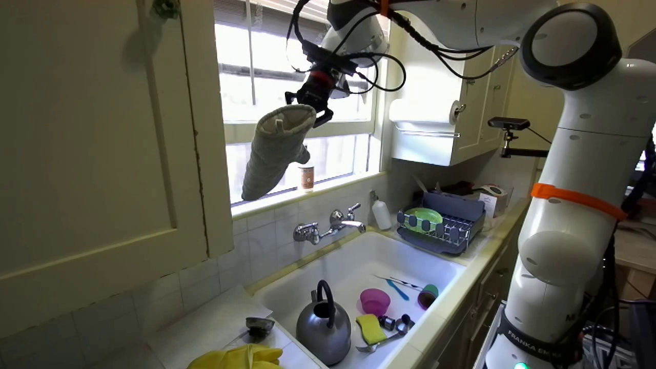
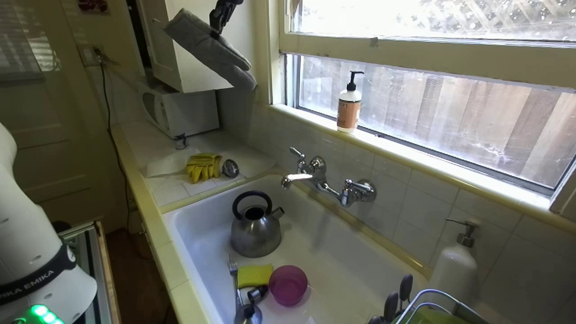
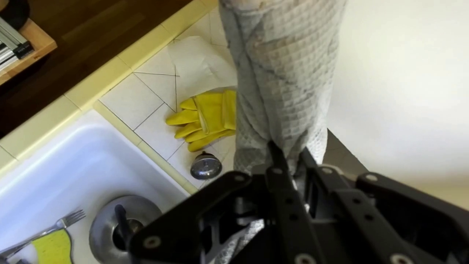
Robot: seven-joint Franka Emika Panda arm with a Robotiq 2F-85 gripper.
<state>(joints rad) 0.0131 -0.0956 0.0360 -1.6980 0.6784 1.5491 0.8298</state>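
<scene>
Now gripper (image 3: 290,156) clamped on fold of grey oven mitt (image 3: 285,80); mitt slung under fingertips (image 3: 277,158), long axis slanting, cuff (image 1: 287,118) high, closed end (image 1: 257,185) low.

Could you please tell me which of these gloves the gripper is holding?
The gray quilted fabric oven mitt, pinched in the gripper; the yellow rubber gloves lie on the white tiled counter.
</scene>
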